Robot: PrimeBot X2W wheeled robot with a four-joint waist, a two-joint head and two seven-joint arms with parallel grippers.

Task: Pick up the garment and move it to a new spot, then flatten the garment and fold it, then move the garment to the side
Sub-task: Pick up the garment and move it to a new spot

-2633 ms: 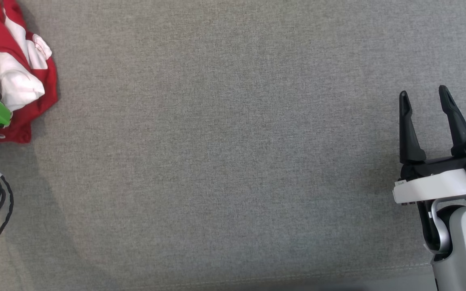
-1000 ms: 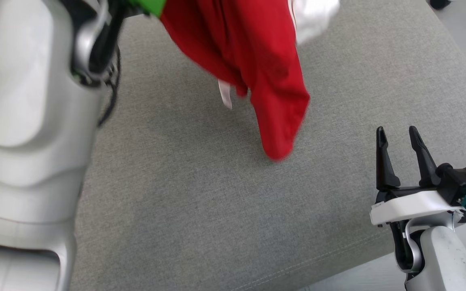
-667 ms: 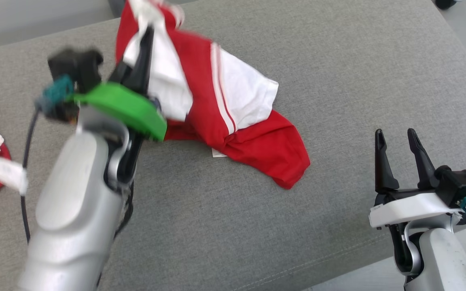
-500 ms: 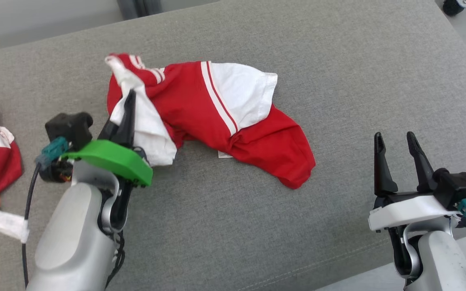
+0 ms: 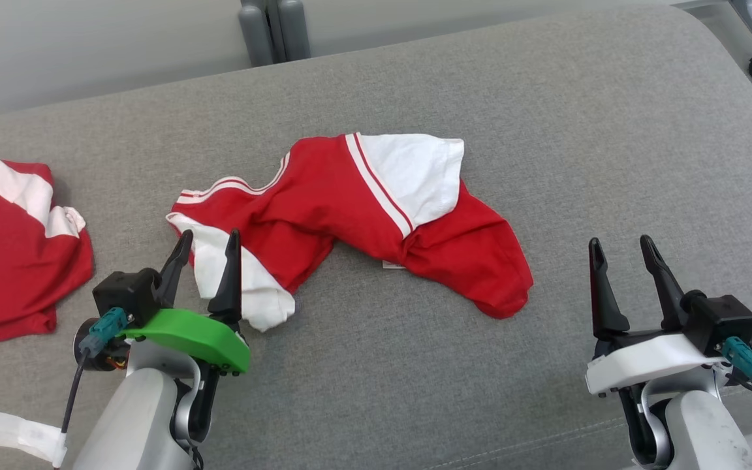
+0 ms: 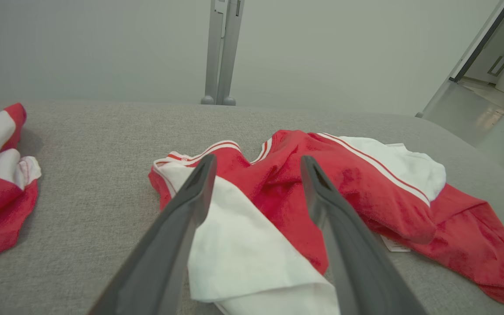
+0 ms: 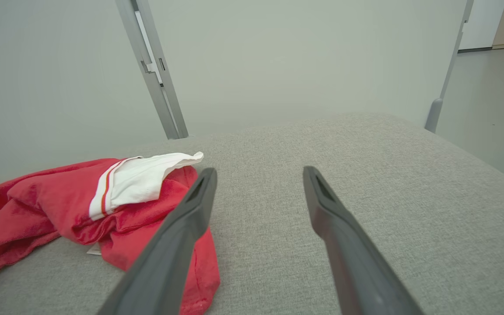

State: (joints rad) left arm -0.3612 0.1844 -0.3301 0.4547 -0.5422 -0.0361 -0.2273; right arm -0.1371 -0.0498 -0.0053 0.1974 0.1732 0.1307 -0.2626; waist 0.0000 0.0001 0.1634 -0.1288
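Garment (image 5: 350,215) lies crumpled mid-way across the grey cushion (image 5: 578,130), well apart from the other red-and-white piece (image 5: 4,261) at the left edge, which I judge leaves room for flattening. My left gripper (image 5: 210,235) is spread over its white sleeve, pinching nothing. My right gripper (image 5: 619,241), also spread, hangs near the front right corner.

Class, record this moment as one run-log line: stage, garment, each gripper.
stage: pre-flatten | garment: crumpled on grey cushion | left gripper: open, at its white part | right gripper: open, clear of it
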